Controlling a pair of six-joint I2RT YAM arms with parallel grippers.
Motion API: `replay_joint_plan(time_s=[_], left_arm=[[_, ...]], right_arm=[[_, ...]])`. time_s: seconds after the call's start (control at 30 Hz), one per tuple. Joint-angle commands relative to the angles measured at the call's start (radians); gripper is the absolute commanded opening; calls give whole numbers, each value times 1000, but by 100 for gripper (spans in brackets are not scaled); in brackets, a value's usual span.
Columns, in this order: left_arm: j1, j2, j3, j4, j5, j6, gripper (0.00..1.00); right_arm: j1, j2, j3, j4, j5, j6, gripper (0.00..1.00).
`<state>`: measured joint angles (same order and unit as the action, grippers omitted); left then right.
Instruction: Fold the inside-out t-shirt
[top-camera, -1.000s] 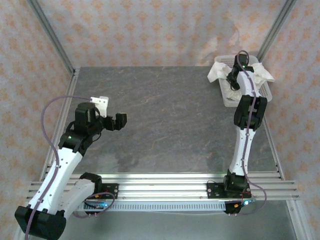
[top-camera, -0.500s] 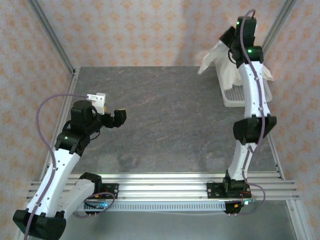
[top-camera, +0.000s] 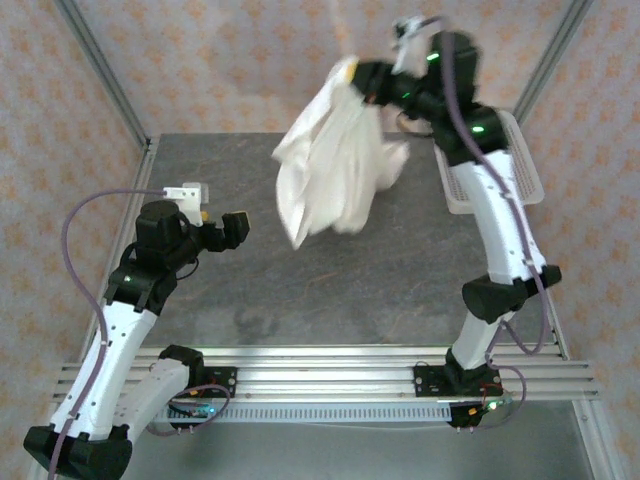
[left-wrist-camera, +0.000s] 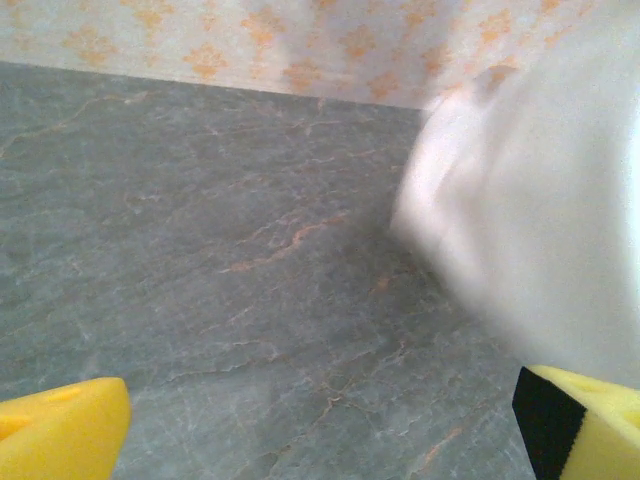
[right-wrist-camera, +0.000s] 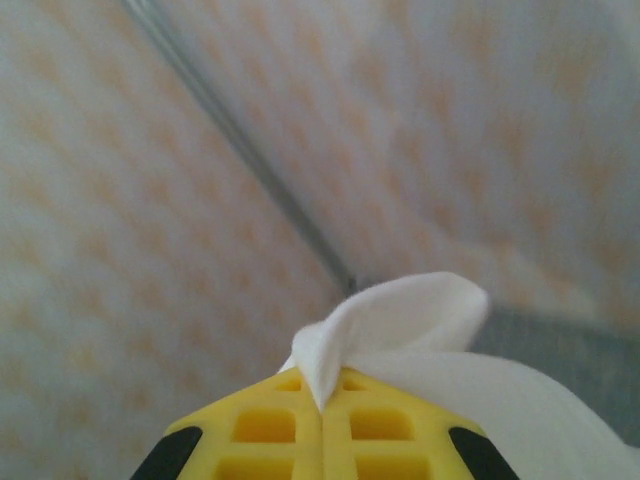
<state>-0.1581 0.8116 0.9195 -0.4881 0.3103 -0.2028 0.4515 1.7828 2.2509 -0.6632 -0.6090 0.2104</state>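
Dangling t-shirt (top-camera: 330, 170) blurred, right fingers (right-wrist-camera: 265, 428) cropped

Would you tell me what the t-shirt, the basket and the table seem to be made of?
T-shirt: soft matte white cloth, hanging in limp folds. Basket: probably rigid white plastic, from its stiff mesh wall. Table: grey, veined like stone, perhaps a printed laminate.

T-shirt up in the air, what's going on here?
The right gripper is shut on a pinch of the t-shirt, holding it high so it hangs bunched over the table, left of the basket. The left gripper hovers open, well above the table's left side, holding nothing. No fold is made yet.
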Motion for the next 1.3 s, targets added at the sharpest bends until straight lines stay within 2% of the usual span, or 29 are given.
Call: replay_joint_plan(time_s=[0.0,0.03,0.1,0.13,0.2,0.27,0.33,0.4,0.47,0.53,0.63,0.77,0.93,1.13,1.27], left_arm=[[-6,10,23,-71,-77,-15,100],[-6,13,20,-85,-92,-18,100],[-5,21,18,-109,-117,-29,100],[-4,26,16,-116,-128,-39,100],[-4,47,17,-124,-162,-92,100],[-4,91,22,-113,-171,-154,100],[-4,170,48,-104,-130,-197,100],[-4,275,98,-116,-74,-219,100],[-4,380,141,-123,-52,-250,97],[-4,456,158,-87,-49,-264,93],[-11,566,200,-2,-29,-241,91],[-73,789,403,19,47,-147,91],[-173,1125,767,-28,7,-60,89],[-222,1484,1147,-47,23,19,83],[-227,1669,1359,-117,22,8,83]], right_arm=[[98,76,-259,-204,-150,-143,25],[130,93,-317,-249,-211,-175,35],[180,142,-376,-397,-353,-291,41],[189,144,-420,-420,-387,-301,43],[174,76,-564,-292,-375,-219,47],[120,-31,-703,-79,-295,-80,51],[41,-100,-801,93,-192,64,57],[-24,-116,-844,184,17,190,60],[-54,-53,-787,134,245,206,60],[-62,44,-682,53,392,188,61],[-62,156,-594,15,474,218,61],[-62,134,-708,124,429,305,61],[-60,-64,-990,229,437,372,61],[-54,-350,-1263,206,428,427,61],[-50,-484,-1334,141,446,440,61]])
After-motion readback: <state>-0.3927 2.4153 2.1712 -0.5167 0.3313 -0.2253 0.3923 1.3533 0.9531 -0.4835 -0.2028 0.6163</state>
